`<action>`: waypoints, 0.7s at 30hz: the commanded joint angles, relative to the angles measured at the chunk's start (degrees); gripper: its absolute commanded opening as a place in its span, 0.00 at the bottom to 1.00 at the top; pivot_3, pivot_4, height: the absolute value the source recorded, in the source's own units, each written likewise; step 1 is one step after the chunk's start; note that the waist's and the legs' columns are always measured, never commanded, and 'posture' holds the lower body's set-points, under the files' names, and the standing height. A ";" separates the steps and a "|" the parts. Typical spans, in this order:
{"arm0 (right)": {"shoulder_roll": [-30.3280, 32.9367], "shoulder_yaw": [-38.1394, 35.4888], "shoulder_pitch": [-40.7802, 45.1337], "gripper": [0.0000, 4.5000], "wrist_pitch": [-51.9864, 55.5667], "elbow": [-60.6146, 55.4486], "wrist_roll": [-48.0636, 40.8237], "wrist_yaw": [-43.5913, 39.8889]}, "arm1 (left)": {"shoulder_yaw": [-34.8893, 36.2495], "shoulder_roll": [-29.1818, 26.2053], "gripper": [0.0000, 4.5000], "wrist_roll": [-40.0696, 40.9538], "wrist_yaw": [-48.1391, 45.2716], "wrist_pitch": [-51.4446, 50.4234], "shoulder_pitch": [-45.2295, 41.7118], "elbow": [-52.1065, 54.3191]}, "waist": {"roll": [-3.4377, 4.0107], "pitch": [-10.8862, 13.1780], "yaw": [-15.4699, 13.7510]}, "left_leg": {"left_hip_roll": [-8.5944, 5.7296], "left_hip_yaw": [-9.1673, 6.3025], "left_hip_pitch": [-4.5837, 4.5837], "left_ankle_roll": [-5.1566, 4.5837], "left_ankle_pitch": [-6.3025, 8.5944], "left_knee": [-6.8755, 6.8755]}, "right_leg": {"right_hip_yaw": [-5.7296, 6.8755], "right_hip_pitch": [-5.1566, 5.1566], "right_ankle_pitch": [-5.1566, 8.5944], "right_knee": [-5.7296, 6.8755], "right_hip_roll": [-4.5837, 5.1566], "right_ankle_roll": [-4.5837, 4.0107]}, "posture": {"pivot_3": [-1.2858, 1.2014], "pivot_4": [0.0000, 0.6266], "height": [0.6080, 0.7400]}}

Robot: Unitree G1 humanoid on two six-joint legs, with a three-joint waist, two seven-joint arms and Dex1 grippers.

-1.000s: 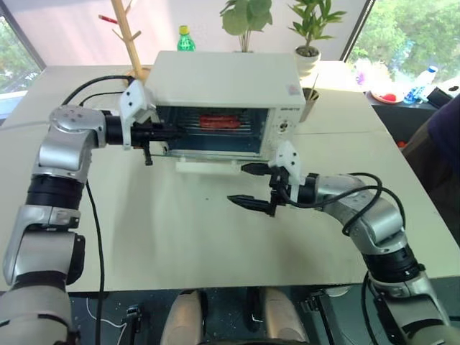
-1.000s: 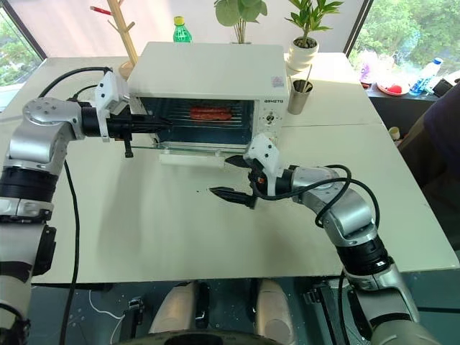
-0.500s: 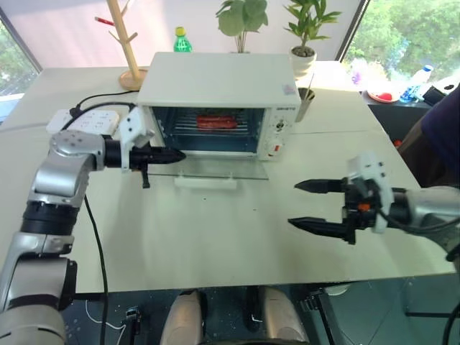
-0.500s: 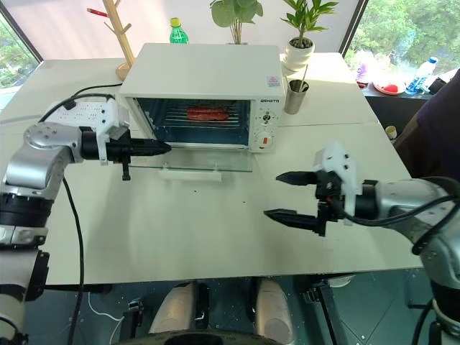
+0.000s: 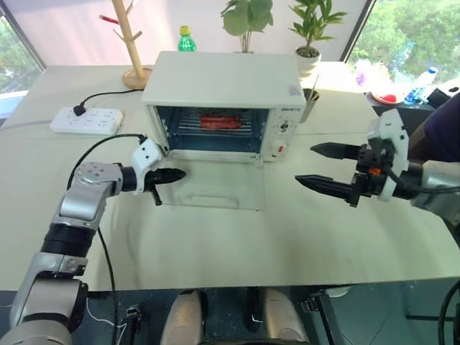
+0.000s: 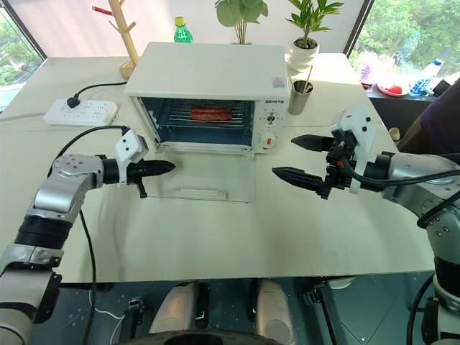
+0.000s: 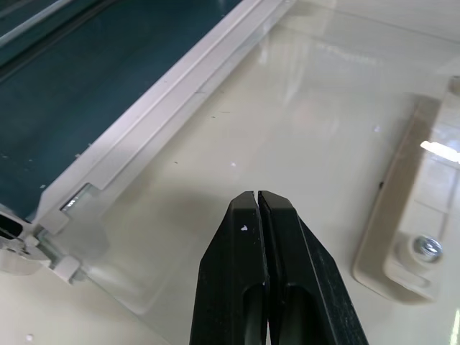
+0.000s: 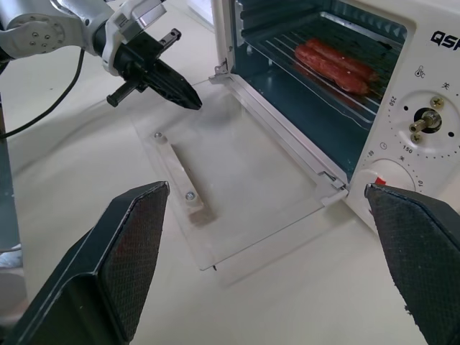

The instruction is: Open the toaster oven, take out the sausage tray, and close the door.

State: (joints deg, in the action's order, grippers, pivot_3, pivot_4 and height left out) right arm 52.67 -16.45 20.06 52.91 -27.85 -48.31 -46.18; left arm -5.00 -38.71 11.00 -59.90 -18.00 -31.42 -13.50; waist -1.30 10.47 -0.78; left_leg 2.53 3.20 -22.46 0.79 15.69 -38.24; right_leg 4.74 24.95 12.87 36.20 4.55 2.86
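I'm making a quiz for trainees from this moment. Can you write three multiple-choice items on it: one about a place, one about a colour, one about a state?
1. Where are the sausages?
A. on the rack inside the toaster oven
B. on the table
C. on the open door

2. What colour is the cap of the bottle behind the oven?
A. red
B. yellow
C. blue

3. How is the door?
A. shut
B. half open
C. folded down flat

Answers:
1 A, they lie on the wire rack inside.
2 B, a yellow cap tops the green bottle.
3 C, the glass lies flat on the table with the oven mouth open.

power strip (image 5: 86,119) table-left | green bottle (image 5: 186,39) behind | plants (image 5: 313,32) rear | wooden rack (image 5: 130,39)
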 commanded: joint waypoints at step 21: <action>-21.83 33.20 21.29 1.00 -20.47 13.40 32.60 13.29 | 15.26 -8.03 0.99 23.30 -0.25 -26.69 -2.22 20.65 | -0.02 0.03 0.29 | 0.00 -0.02 -0.04 0.01 -0.01 -0.01 | 0.02 0.06 0.00 0.03 -0.05 -0.01 | 0.52 0.24 0.82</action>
State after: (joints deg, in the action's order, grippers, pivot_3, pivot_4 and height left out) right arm 31.91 15.59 39.31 36.16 -16.61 -19.58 -33.69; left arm 8.69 -45.38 33.24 -59.96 -44.67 -32.37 5.00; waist -1.32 10.50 -0.49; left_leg 2.53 3.18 -22.50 0.80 15.68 -38.24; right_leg 4.76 25.01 12.87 36.23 4.50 2.85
